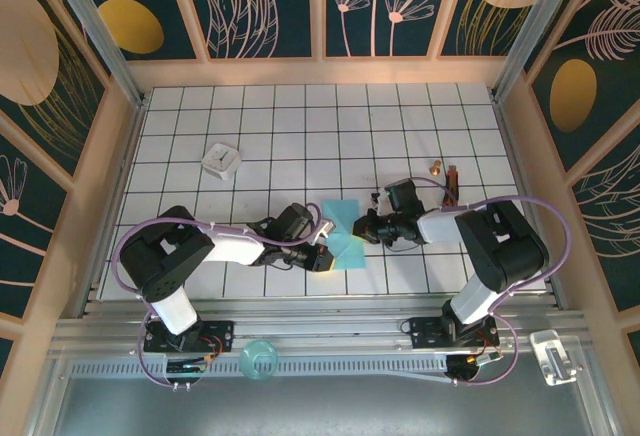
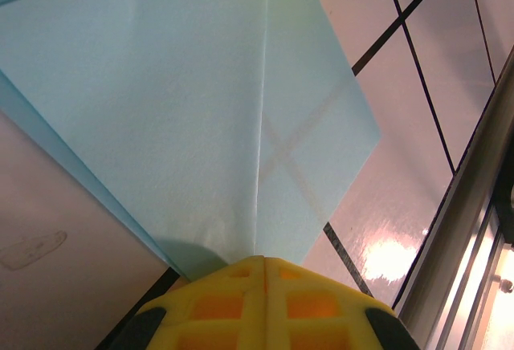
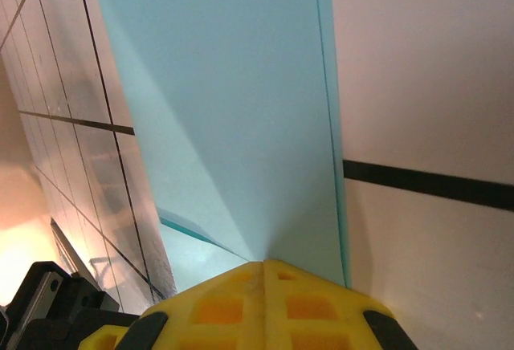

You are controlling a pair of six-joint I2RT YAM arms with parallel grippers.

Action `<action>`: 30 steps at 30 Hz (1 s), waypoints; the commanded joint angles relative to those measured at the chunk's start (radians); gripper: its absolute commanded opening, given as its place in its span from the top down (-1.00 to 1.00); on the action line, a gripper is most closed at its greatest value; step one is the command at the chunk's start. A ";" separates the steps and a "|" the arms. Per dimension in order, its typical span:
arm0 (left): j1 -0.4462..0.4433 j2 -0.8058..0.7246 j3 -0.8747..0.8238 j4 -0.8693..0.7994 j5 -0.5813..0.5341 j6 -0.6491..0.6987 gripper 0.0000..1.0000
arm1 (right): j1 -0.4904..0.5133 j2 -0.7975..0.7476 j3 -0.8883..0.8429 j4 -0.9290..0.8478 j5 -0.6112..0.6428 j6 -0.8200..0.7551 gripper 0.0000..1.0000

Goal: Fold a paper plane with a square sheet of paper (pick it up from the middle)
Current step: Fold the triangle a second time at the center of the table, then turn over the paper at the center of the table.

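Observation:
The light-blue square sheet of paper point(image 1: 343, 224) lies partly folded near the table's front middle, between my two grippers. In the left wrist view the sheet of paper point(image 2: 201, 85) spreads flat with a straight centre crease that runs into the seam of my left gripper point(image 2: 265, 257), whose yellow jaws are pressed together on its edge. In the right wrist view a folded flap of the paper point(image 3: 233, 109) rises from my right gripper point(image 3: 263, 262), also shut on it. From above, the left gripper point(image 1: 325, 256) holds the near-left edge and the right gripper point(image 1: 360, 228) the right edge.
A small white square block point(image 1: 221, 160) sits at the back left of the grid. Two small brown items point(image 1: 445, 174) lie behind the right arm. A teal round thing point(image 1: 259, 359) and a clear holder point(image 1: 553, 356) rest on the front rail.

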 commanded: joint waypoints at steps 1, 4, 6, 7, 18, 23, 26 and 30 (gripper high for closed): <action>-0.010 0.094 -0.068 -0.218 -0.098 0.033 1.00 | -0.072 0.042 -0.020 -0.026 0.216 -0.057 1.00; -0.008 0.092 -0.063 -0.218 -0.098 0.031 1.00 | -0.089 0.050 -0.010 -0.027 0.220 -0.069 1.00; -0.010 0.091 -0.058 -0.217 -0.097 0.029 1.00 | -0.099 0.056 -0.003 -0.022 0.210 -0.073 1.00; -0.009 0.090 -0.054 -0.218 -0.095 0.028 1.00 | -0.103 0.056 0.001 -0.023 0.209 -0.075 1.00; -0.008 -0.049 0.082 -0.069 -0.053 -0.106 0.46 | -0.118 -0.227 -0.019 -0.112 0.172 -0.139 0.99; 0.034 -0.159 0.042 0.122 -0.104 -0.240 0.24 | -0.015 -0.415 -0.087 -0.219 0.275 -0.113 0.79; 0.066 -0.140 0.040 0.146 -0.137 -0.304 0.39 | 0.066 -0.485 -0.112 -0.244 0.353 -0.062 0.62; 0.074 -0.044 0.123 0.058 -0.115 -0.257 0.72 | 0.103 -0.513 -0.140 -0.234 0.376 0.000 0.39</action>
